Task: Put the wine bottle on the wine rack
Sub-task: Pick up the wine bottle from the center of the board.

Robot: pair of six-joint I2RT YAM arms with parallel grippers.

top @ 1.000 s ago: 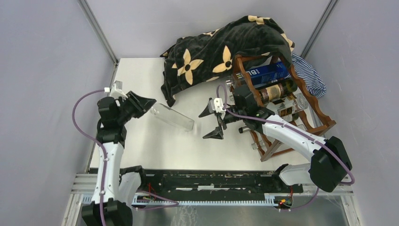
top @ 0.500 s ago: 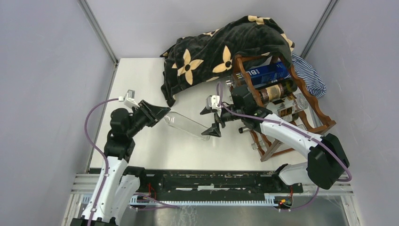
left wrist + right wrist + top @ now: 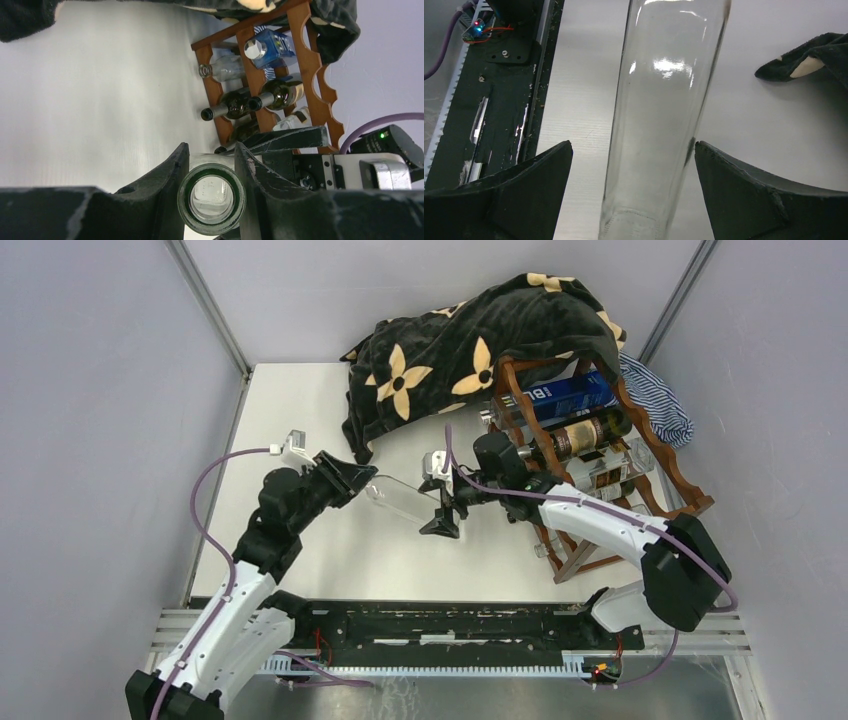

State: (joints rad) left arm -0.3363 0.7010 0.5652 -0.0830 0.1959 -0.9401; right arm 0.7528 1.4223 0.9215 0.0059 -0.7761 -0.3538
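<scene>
A clear glass wine bottle point(image 3: 400, 498) hangs roughly level over the table between my two arms. My left gripper point(image 3: 358, 483) is shut on its left end; in the left wrist view both fingers press the round glass end point(image 3: 212, 197) of the bottle point(image 3: 210, 146). My right gripper point(image 3: 441, 506) stands open, its fingers straddling the bottle's other end. The right wrist view shows a gap on each side of the glass body point(image 3: 664, 115) within the right gripper point(image 3: 633, 145). The dark reddish-brown wine rack point(image 3: 690, 502) stands at the right, also visible as the rack point(image 3: 305, 65).
The rack holds a blue bottle point(image 3: 565, 395), a dark bottle point(image 3: 590, 430) and other bottles. A black blanket with beige flowers point(image 3: 470, 350) drapes over the rack's top and the table's back. A striped cloth point(image 3: 655, 405) lies behind the rack. A black rail point(image 3: 440, 625) runs along the near edge.
My left arm has carried the bottle to the right, toward the right arm. The right gripper has shifted left, and its open fingers now flank the bottle's end.
</scene>
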